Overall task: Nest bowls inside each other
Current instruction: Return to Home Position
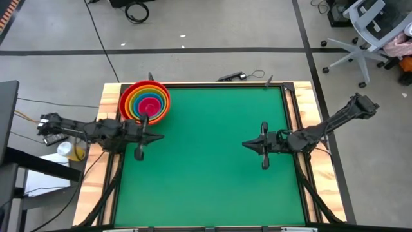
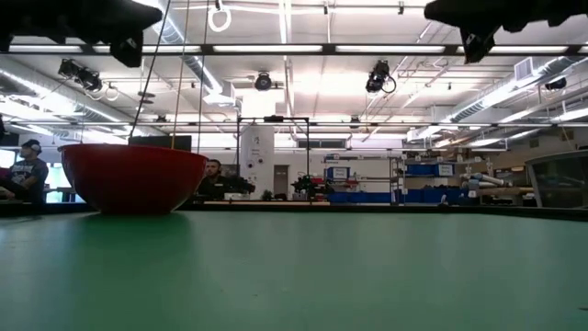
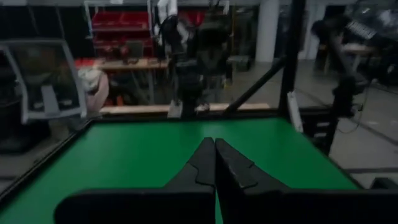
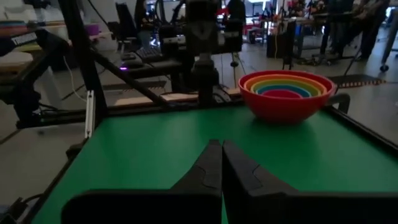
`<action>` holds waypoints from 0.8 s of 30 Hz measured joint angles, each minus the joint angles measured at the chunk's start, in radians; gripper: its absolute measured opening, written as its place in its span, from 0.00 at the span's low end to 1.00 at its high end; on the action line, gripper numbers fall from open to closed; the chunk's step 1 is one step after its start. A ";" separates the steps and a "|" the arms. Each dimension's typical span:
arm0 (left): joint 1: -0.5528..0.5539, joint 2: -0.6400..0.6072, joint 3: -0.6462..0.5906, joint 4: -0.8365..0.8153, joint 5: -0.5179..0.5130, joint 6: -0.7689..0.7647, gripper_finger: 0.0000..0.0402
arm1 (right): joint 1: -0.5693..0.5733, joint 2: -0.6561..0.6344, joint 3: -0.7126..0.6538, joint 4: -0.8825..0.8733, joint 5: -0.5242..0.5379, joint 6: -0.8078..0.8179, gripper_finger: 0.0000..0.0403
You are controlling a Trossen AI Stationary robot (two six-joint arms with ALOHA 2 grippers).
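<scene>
The bowls (image 1: 145, 101) stand as one nested stack on the green table's far left corner: red outermost, then orange, yellow, a green and a blue one, magenta pink innermost (image 4: 283, 93). In the low view only the red bowl (image 2: 133, 178) shows, resting on its base. My left gripper (image 1: 159, 136) is shut and holds nothing; it hovers above the table just on the near side of the stack, pointing toward the table's right. My right gripper (image 1: 246, 144) is shut and holds nothing, hovering over the table's right half, pointing toward the left.
The green table top (image 1: 212, 174) lies bare between the two grippers and toward the near edge. A black frame (image 1: 290, 109) runs along the table's edges. A small dark object with a cable (image 1: 235, 77) lies past the far edge. People sit in the room beyond (image 2: 213, 179).
</scene>
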 joint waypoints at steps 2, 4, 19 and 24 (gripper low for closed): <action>-0.018 -0.048 -0.028 -0.001 0.000 0.007 0.01 | 0.000 0.001 -0.040 0.063 0.010 0.004 0.00; -0.031 -0.087 -0.061 -0.007 0.000 0.004 0.01 | -0.001 0.002 -0.094 0.168 0.011 0.004 0.00; -0.007 -0.278 -0.061 -0.165 -0.061 -0.019 0.00 | -0.330 -0.237 -0.156 0.083 -0.412 -0.057 0.01; -0.007 -0.343 -0.061 -0.212 -0.079 -0.013 0.00 | -0.320 -0.381 -0.178 -0.068 -0.430 0.012 0.01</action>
